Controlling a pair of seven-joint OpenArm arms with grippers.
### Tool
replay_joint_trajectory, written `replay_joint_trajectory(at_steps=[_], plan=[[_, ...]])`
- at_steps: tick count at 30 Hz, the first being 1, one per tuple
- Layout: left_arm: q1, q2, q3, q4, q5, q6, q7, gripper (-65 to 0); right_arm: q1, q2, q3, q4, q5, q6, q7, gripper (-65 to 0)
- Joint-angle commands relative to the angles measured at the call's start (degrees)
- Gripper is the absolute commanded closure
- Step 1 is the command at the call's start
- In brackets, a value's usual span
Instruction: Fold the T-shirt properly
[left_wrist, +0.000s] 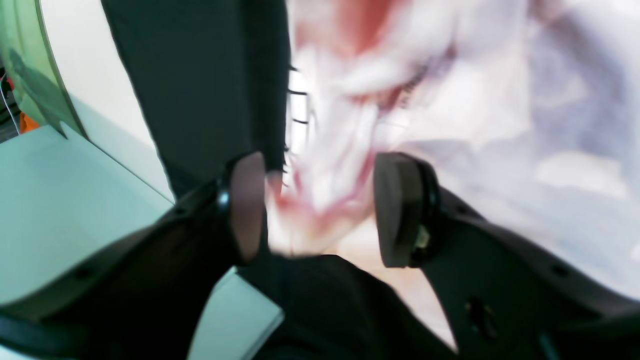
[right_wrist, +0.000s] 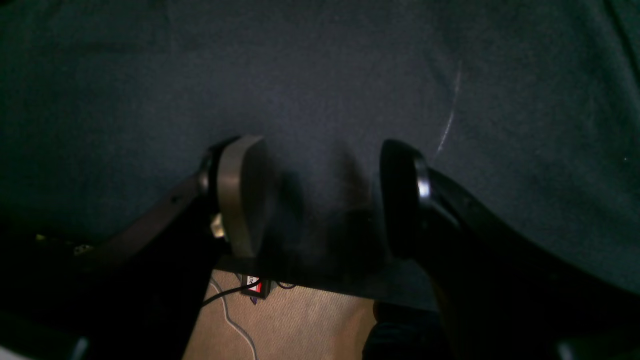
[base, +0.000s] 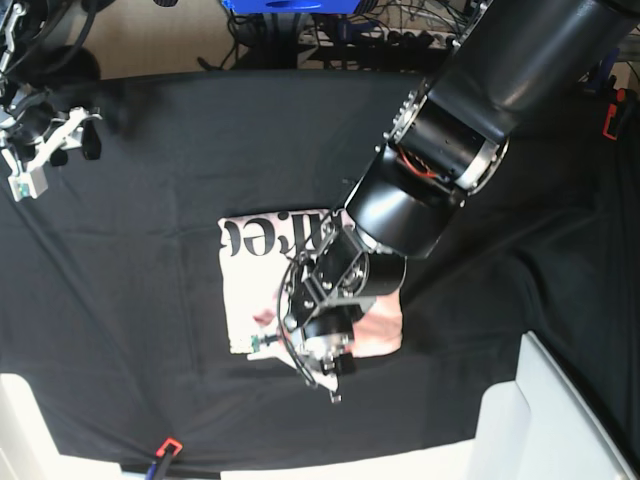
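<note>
The pale pink T-shirt (base: 250, 290) lies folded into a rough rectangle in the middle of the black table cloth (base: 150, 330), with black lettering showing along its far edge. My left gripper (base: 290, 345) hangs over its near edge. In the left wrist view this gripper (left_wrist: 322, 210) has its jaws apart, and blurred pink T-shirt (left_wrist: 340, 125) fabric lies loose between them, not pinched. My right gripper (base: 45, 150) is far off at the table's back left. Seen from its own wrist, the right gripper (right_wrist: 322, 197) is open over bare black table cloth (right_wrist: 320, 75), holding nothing.
A white box (base: 545, 420) stands at the front right corner. A small red and black object (base: 165, 447) lies at the table's front edge. Cables and gear crowd the back edge. The table edge, tan floor (right_wrist: 300, 325) and a cable show below the right gripper.
</note>
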Motion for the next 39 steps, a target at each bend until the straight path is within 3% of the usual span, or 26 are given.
replay_joint_trajectory(at_steps=[1, 4, 8, 12, 17, 20, 24, 26, 34, 39], plan=[[-2.5, 0.6, -0.2, 1.4, 0.5, 0.7, -0.1, -36.8, 0.1, 0.9, 0.1, 1.0, 0.7, 0.1, 0.9, -34.0], [-2.3, 0.6, -1.2, 5.5, 0.5, 0.7, -0.1, -38.5, 0.1, 0.9, 0.1, 1.0, 0.7, 0.1, 0.9, -34.0], [0.2, 0.6, -8.0, 14.2, 0.6, 0.7, 0.0, -38.3, 0.1, 0.9, 0.0, 1.0, 0.7, 0.1, 0.9, -34.0], [5.9, 0.6, -11.0, 25.0, 0.5, 0.7, 4.6, -35.8, 0.2, 1.0, 0.0, 1.0, 0.7, 0.1, 0.8, -34.0], [18.1, 0.6, -15.7, 38.2, 0.5, 0.7, 5.1, 0.0, 0.2, 1.0, -0.5, 1.5, 0.7, 0.1, 0.8, -34.0], [24.0, 0.6, -20.4, 44.1, 0.5, 0.7, 5.1, 0.0, 0.2, 1.2, -4.6, 1.5, 0.7, 0.1, 0.9, -31.6], [30.2, 0.6, -24.5, 49.1, 0.5, 0.7, 4.9, 0.0, 1.0, 1.2, -10.7, 1.5, 0.7, 0.1, 0.9, -11.6], [31.9, 0.6, -25.7, 51.2, 0.4, 0.7, 4.8, 0.0, 1.3, 1.1, -13.1, 1.5, 0.7, 0.1, 0.7, -6.4], [38.3, 0.6, -37.2, 57.5, 0.4, 0.7, 4.8, 0.0, 4.5, -0.6, -22.7, 5.7, 1.0, 0.1, -1.9, -5.7], [40.4, -3.1, -45.2, 57.8, 0.7, 0.7, 4.8, 0.0, 9.6, -2.8, -23.0, 5.8, 1.0, 0.1, -8.2, -5.7]])
